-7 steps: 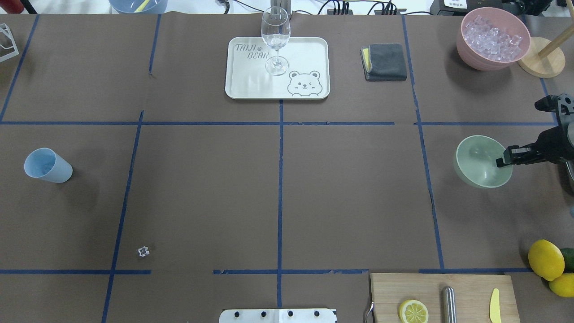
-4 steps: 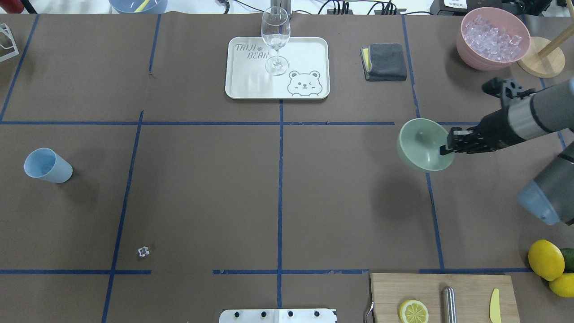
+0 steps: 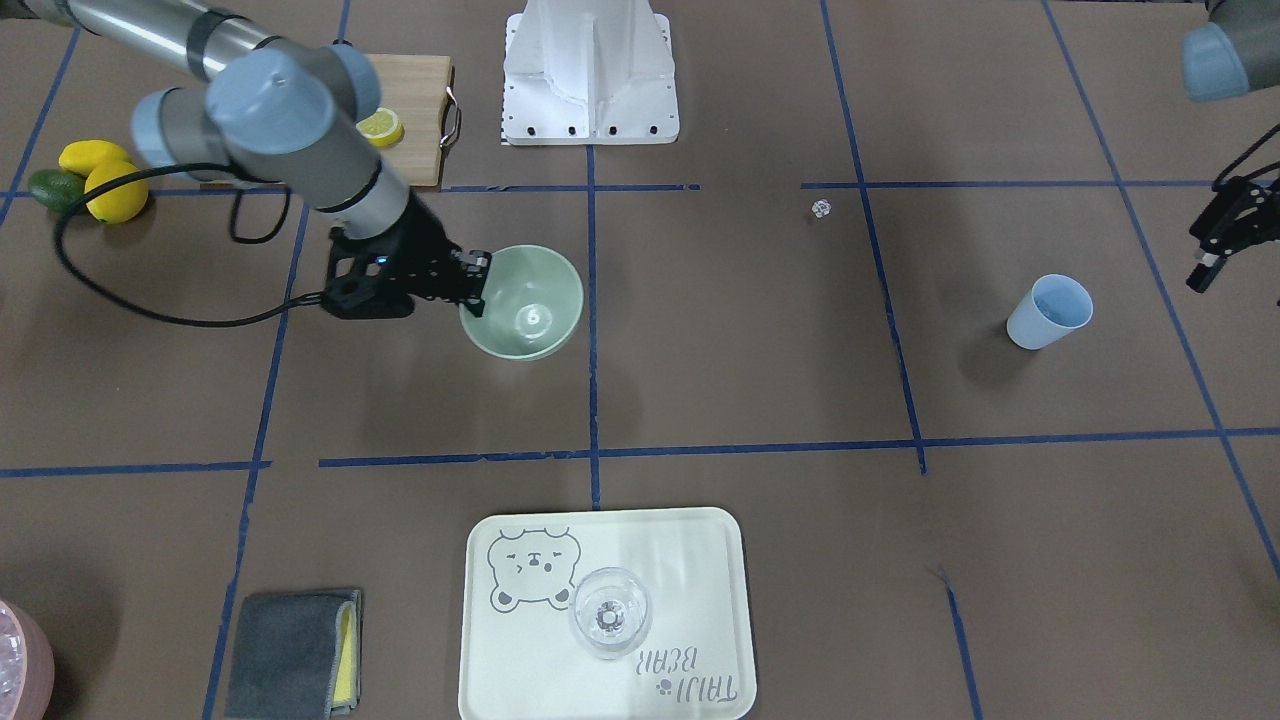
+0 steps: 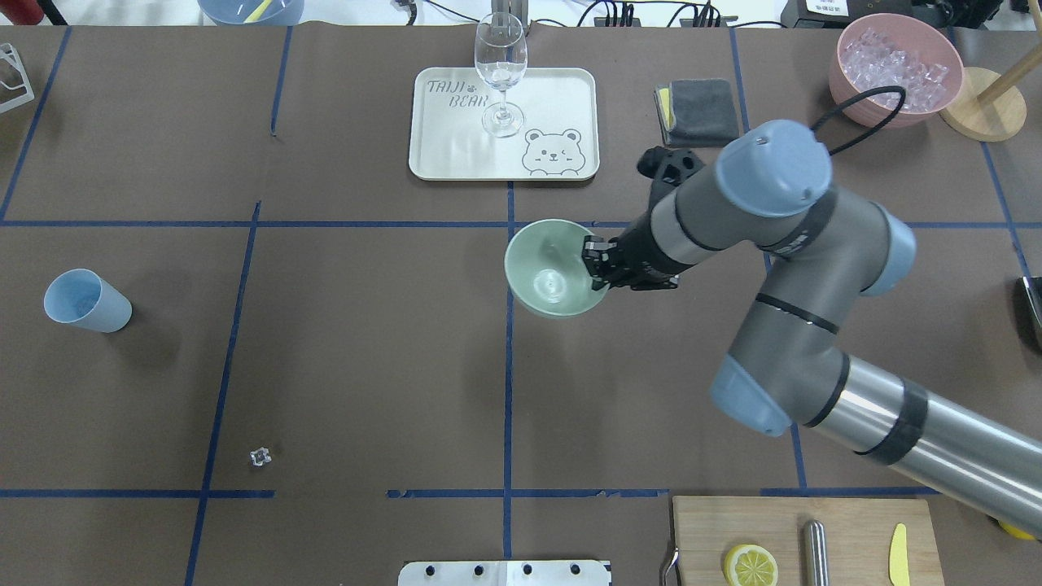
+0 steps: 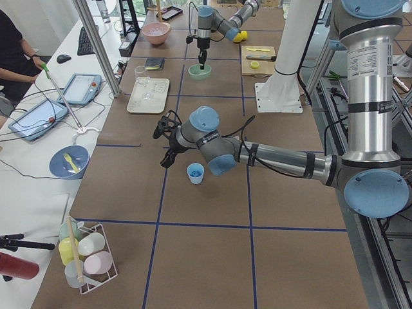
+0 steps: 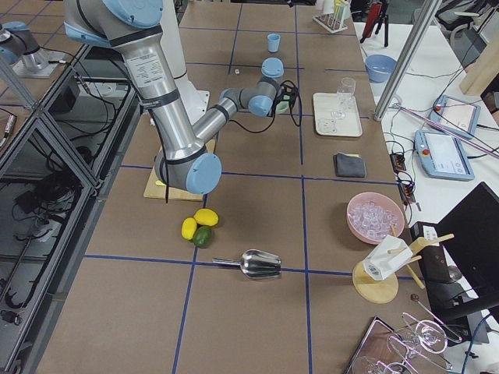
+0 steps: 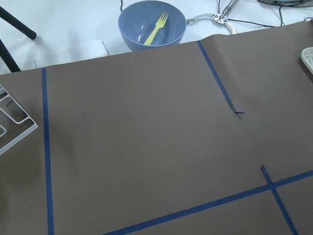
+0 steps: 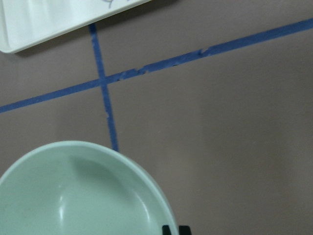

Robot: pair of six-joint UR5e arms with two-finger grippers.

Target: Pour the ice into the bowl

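The right arm reaches in over the counter (image 4: 366, 366), elbow raised, its hand (image 4: 593, 265) clamped on the rim of the sage-green bowl (image 4: 544, 268) beside the central tape line (image 4: 509, 382). The left hand (image 3: 1203, 268) hangs near the blue cup (image 3: 1048, 312), and it is wide open. The ice (image 4: 891, 63) lies in the pink container (image 4: 840, 88), well apart.

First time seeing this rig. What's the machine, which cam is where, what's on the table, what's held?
Two robot arms at a taped table. Views: one facing the robot, one over its shoulders, one from each table end, one on each wrist. The right tool grips the rim of an empty green bowl near the table's middle. The left tool holds nothing, near a blue cup. Also: tray with wine glass, pink container of ice cubes, cutting board, stray cube.
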